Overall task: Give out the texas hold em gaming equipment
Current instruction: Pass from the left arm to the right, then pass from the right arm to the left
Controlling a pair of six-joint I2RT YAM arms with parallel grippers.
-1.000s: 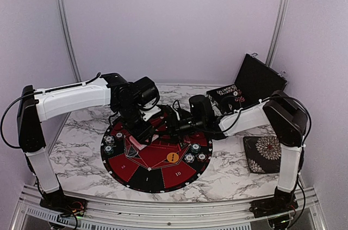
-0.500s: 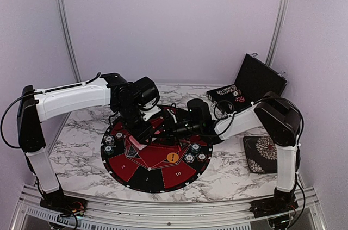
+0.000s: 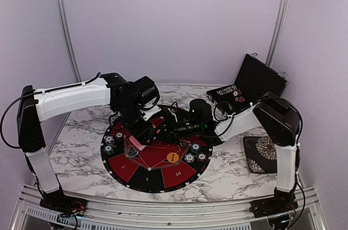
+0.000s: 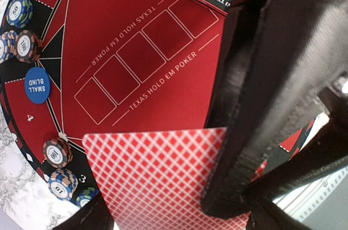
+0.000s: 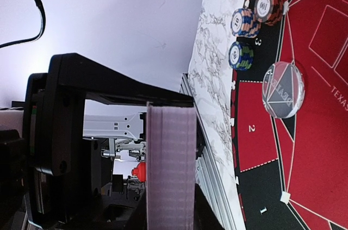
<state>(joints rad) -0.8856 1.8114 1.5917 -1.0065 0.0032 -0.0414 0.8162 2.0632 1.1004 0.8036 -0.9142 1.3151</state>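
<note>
Both arms meet over the back half of the round poker mat (image 3: 155, 156), which lies on the marble desk (image 3: 81, 137) in the lower centre of the overhead view. The deck of cards (image 5: 169, 165) is edge-on in the right wrist view, clamped between the jaws of the left gripper, which is closed on it. In the left wrist view the red-backed top card (image 4: 155, 178) fills the lower middle of the frame beside a black finger (image 4: 272, 94) of the right gripper, whose jaws stand apart; I cannot tell whether they touch the card at all.

Chip stacks already sit at the mat's rim: one group (image 3: 111, 143) on the left of the overhead view, another (image 3: 194, 153) on the right. A blue button (image 4: 38, 84) and an orange button (image 3: 172, 157) lie on the mat, and a clear triangle-marked disc (image 5: 283, 89) rests near seat two.

The risk, as I judge it, lies in the handover. If the right jaws close off-centre or catch several cards, more than one may slide out, or the deck could fan and spill onto the mat. The two grippers are very close together, so a small misjudged move could also knock them into each other or sweep the nearby chips.
</note>
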